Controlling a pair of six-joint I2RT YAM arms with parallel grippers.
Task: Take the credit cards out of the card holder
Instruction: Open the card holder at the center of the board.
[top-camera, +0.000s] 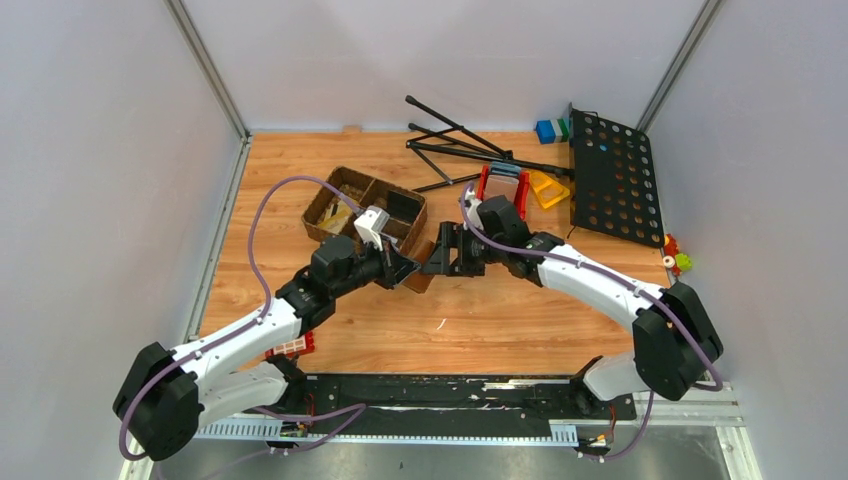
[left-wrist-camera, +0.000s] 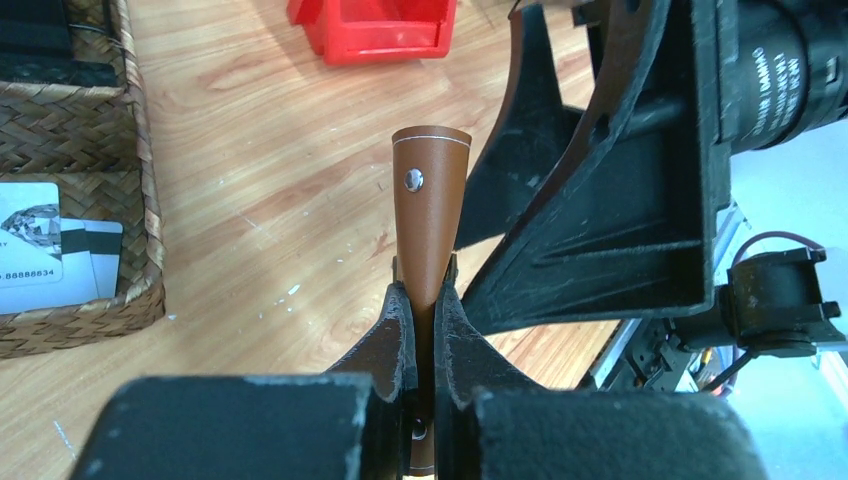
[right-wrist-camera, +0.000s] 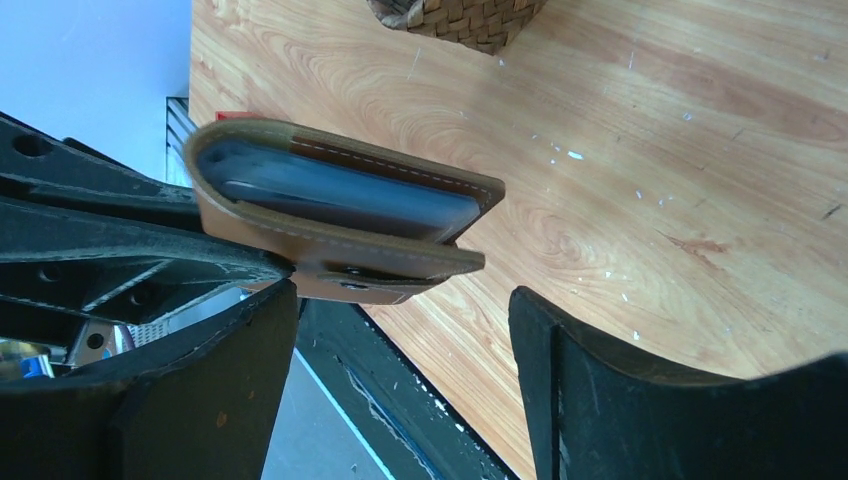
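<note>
The brown leather card holder (top-camera: 419, 280) hangs well above the wooden table between the two arms. My left gripper (left-wrist-camera: 425, 292) is shut on it, pinching its thin brown flap with the metal stud (left-wrist-camera: 431, 200) between both fingers. In the right wrist view the card holder (right-wrist-camera: 340, 235) shows edge-on, with the dark grey edges of the credit cards (right-wrist-camera: 330, 190) tucked inside. My right gripper (right-wrist-camera: 400, 335) is open, facing the holder. Its left finger sits just under the holder's lower flap, and nothing lies between its fingers. From above, the right gripper (top-camera: 441, 258) meets the left gripper (top-camera: 400, 270) at the holder.
A woven basket (top-camera: 360, 205) holding white printed cards (left-wrist-camera: 40, 250) stands behind the left gripper. A red bin (top-camera: 503, 185), black rods (top-camera: 460, 140) and a black perforated panel (top-camera: 612, 175) lie at the back right. A red gridded block (top-camera: 292, 347) sits near the left arm.
</note>
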